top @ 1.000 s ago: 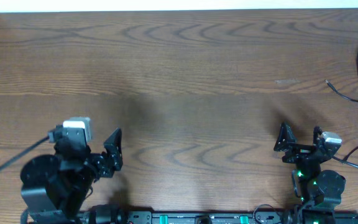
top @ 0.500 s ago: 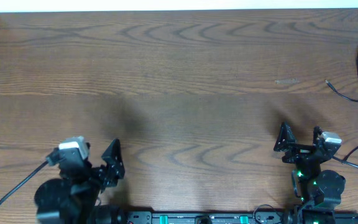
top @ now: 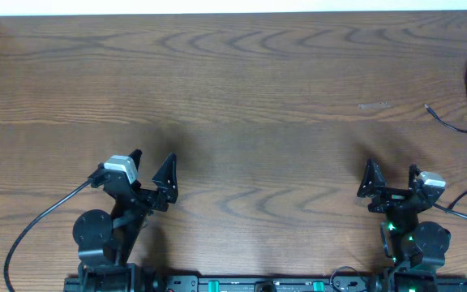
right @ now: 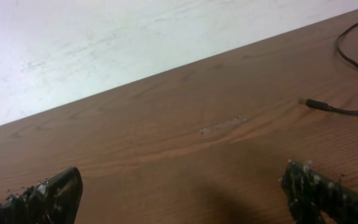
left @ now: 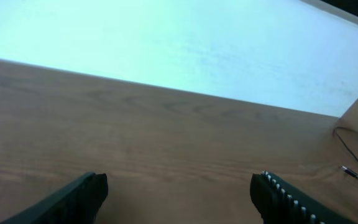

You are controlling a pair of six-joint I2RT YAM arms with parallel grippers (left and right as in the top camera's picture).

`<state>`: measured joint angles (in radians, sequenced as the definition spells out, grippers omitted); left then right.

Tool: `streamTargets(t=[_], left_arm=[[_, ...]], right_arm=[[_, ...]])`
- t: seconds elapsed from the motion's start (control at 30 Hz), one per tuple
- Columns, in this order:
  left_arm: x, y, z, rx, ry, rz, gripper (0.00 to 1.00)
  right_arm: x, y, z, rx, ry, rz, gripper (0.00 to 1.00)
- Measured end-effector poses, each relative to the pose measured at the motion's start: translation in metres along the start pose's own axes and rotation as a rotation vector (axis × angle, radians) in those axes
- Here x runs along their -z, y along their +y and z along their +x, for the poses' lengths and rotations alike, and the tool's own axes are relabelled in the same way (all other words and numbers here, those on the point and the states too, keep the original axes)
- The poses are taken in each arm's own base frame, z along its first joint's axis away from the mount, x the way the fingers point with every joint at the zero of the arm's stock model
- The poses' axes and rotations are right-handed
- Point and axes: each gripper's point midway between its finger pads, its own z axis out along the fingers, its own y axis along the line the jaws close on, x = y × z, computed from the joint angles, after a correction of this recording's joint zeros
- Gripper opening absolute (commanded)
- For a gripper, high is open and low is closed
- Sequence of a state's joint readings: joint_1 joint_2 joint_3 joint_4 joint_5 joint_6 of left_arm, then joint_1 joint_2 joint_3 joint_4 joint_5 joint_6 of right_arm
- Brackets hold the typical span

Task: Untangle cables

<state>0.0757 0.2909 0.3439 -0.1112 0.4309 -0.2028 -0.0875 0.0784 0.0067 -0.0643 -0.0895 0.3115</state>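
Left black jointed arm (top: 97, 234) folded low; left black two-finger gripper (top: 152, 162) points forward, jaws wide apart, holding nothing. Right black jointed arm (top: 424, 241) likewise folded; right black two-finger gripper (top: 391, 174) spread wide, holding nothing.

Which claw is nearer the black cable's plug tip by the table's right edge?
Right. The right claw sits just short of the plug tip, slightly to its left; the left claw is far off across the table.

Table (top: 258, 97): wood-grain top, matt, smooth, brown. Cables (right: 319, 105): black, smooth plastic-looking sheath. Right claw (right: 182, 190): black matt fingers, rough toothed edges.
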Motion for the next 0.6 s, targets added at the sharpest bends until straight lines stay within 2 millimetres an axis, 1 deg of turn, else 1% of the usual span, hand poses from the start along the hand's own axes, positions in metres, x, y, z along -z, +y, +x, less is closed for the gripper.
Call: streamTargets(t=[0.1,0.27,0.33,0.5,0.6], left_arm=[[-0.002,-0.001,0.002,-0.062,-0.013,0.016,0.79],[-0.005,0.005,0.02,-0.171,0.003,0.013,0.79],[-0.004,0.005,0.023,-0.237,-0.021,0.017,0.79],[-0.002,0.004,0.021,-0.374,-0.116,0.026,0.79],[-0.003,0.008,0.032,-0.434,-0.133,0.024,0.79]], right_arm=[[0.0,0.0,0.0,0.0,0.0,0.0,0.99],[0.0,0.0,0.0,0.0,0.0,0.0,0.99],[0.0,0.0,0.0,0.0,0.0,0.0,0.99],[0.0,0.0,0.0,0.0,0.0,0.0,0.99],[0.0,0.0,0.0,0.0,0.0,0.0,0.99]])
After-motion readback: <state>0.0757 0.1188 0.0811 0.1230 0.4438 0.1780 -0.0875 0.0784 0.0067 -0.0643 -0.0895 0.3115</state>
